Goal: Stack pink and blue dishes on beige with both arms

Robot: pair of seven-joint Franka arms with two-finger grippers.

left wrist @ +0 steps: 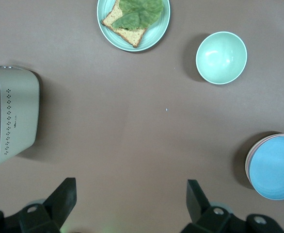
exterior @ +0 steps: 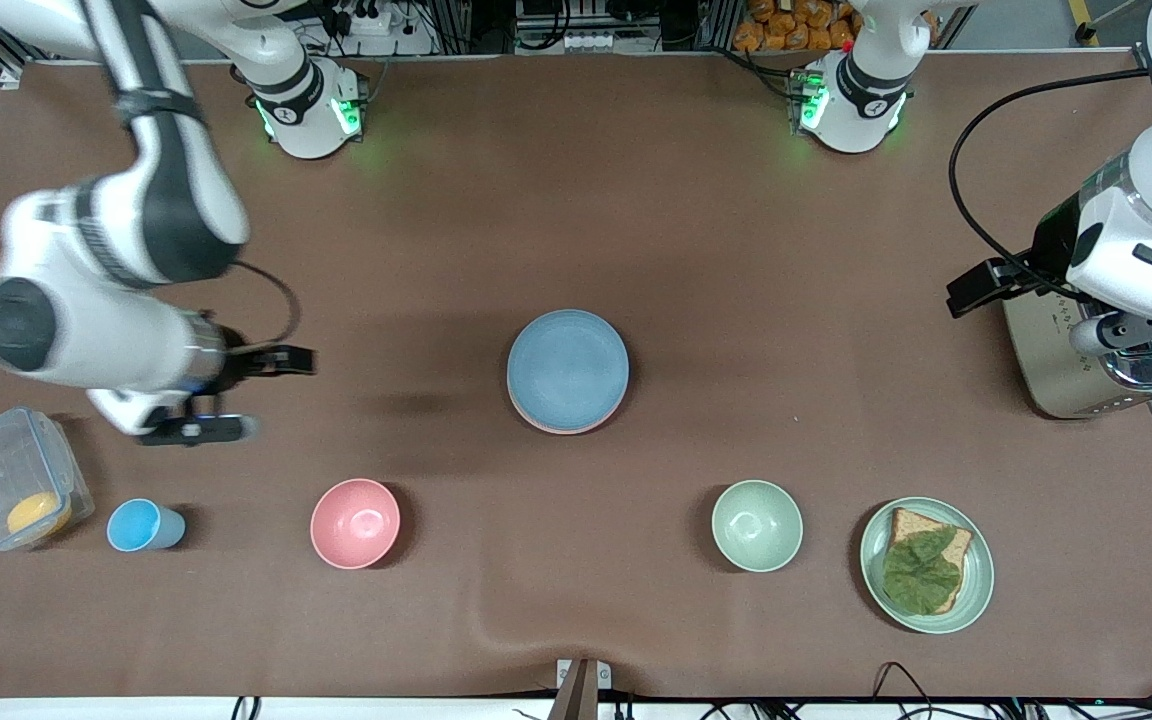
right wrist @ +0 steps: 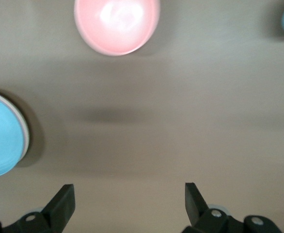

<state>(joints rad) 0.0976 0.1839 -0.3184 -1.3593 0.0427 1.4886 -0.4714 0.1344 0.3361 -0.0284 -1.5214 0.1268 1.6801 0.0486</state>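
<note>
While stacked, blue plate (exterior: 567,365) tops pink

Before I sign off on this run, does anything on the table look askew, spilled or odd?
Nothing stands out. The blue plate sits squarely on the stack, the pink plate's rim just showing beneath. Both grippers, left and right, are open and empty.

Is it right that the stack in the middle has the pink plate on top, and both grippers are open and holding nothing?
Not quite. The blue plate is on top of the stack; only a pink rim shows under it, as the front view shows. The rest holds: the left gripper and the right gripper are open and holding nothing.
</note>
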